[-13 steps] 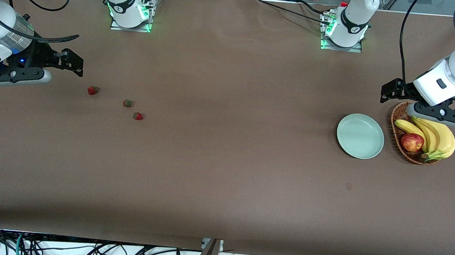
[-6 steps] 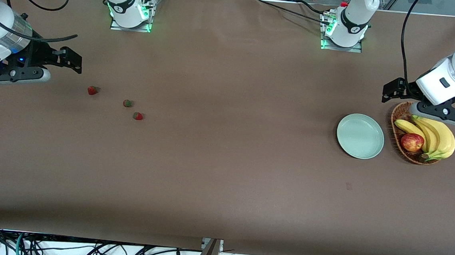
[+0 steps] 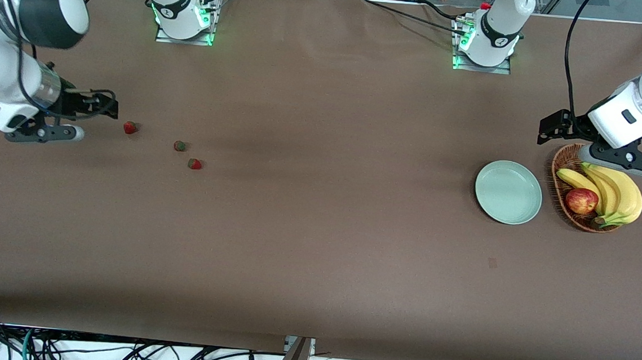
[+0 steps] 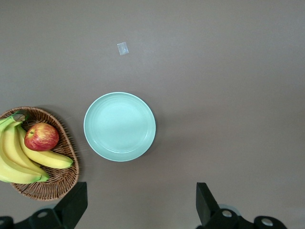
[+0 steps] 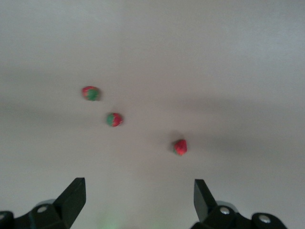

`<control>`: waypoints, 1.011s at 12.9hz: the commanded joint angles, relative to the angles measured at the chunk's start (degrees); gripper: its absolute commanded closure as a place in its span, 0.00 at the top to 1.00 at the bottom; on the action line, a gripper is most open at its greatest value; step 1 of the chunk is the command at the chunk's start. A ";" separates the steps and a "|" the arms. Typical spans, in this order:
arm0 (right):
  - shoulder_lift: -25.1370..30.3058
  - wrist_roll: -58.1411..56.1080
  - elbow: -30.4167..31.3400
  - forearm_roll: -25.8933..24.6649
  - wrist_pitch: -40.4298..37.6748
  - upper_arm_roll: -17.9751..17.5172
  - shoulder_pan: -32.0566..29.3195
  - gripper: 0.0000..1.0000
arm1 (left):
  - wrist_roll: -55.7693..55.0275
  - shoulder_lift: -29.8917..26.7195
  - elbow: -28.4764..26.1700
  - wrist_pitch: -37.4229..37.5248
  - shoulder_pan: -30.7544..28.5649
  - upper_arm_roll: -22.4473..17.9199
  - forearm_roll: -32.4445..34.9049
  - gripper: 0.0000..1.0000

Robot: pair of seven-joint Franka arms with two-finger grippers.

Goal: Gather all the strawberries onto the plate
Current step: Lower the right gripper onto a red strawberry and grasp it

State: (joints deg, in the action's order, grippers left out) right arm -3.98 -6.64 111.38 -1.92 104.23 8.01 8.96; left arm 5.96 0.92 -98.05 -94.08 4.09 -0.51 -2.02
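Three small red strawberries with green tops lie on the brown table toward the right arm's end: one point(image 3: 129, 127), a second point(image 3: 180, 146) and a third point(image 3: 194, 164). They also show in the right wrist view: point(image 5: 180, 146), point(image 5: 114, 119), point(image 5: 90, 93). My right gripper point(image 3: 107, 107) is open and empty, well above the table near the first strawberry. The pale mint-green plate point(image 3: 508, 192) is empty, toward the left arm's end; it also shows in the left wrist view point(image 4: 119, 126). My left gripper point(image 3: 550, 128) is open and empty, up by the basket's rim.
A brown wicker basket point(image 3: 562, 168) beside the plate holds bananas point(image 3: 617, 192) and a red-yellow apple point(image 3: 581, 200). A small mark point(image 3: 492, 263) lies on the table nearer to the front camera than the plate. Both arm bases stand along the table's top edge.
My right arm has swung and dropped, so its gripper now sits lower and closer to the first strawberry. My left arm has barely moved. The strawberries and plate have stayed put.
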 commanded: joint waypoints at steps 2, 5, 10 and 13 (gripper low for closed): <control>1.17 -5.30 16.12 -0.89 17.71 3.58 -0.26 1.00 | -2.44 -0.92 0.05 1.01 0.48 -0.46 -0.88 1.00; -2.77 -7.68 19.49 -0.89 23.20 5.69 -0.26 1.00 | -3.24 -0.92 0.05 0.92 0.48 -0.46 -0.88 1.00; -7.08 -10.49 27.04 -0.80 36.36 8.59 -0.26 0.99 | -4.03 -0.83 -0.04 0.92 0.48 -0.46 0.00 1.00; -9.55 -10.68 27.58 -0.36 37.88 9.30 -0.79 0.95 | -3.94 -0.83 0.05 1.01 0.48 -0.46 0.00 1.00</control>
State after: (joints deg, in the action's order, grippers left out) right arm -13.20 -16.11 137.94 -2.17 140.62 17.11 8.77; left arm 2.59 0.91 -98.04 -94.04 4.09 -0.55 -2.05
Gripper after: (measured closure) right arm 0.022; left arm 0.000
